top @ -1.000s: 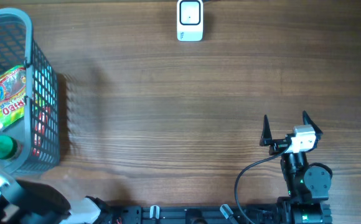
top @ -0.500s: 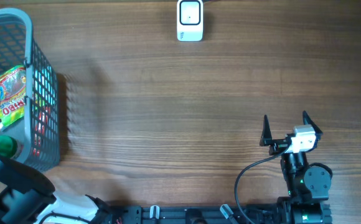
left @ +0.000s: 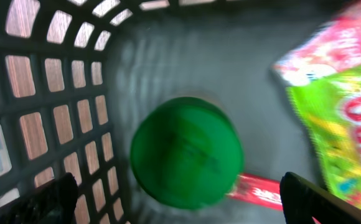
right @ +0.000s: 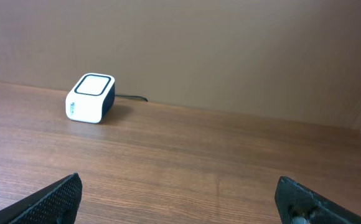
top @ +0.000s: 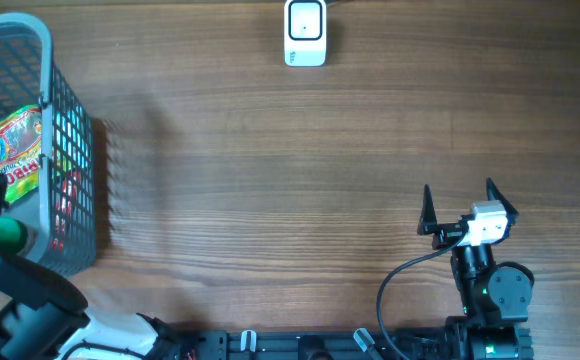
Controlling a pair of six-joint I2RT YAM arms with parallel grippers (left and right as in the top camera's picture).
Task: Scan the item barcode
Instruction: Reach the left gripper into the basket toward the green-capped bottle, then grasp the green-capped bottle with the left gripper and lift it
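- My left tool (left: 187, 204) hangs wide open over a green cap (left: 187, 152) in the basket (left: 56, 93).
- Candy bag (left: 336, 93) lettering: partly readable, 'RIBO'.
- Right tool (right: 183, 202) wide, empty.

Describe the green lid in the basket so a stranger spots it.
Start at the grey mesh basket at the table's left edge. In its near corner sits the lid: round and plain green, unlike the colourful candy bag and red packet beside it.
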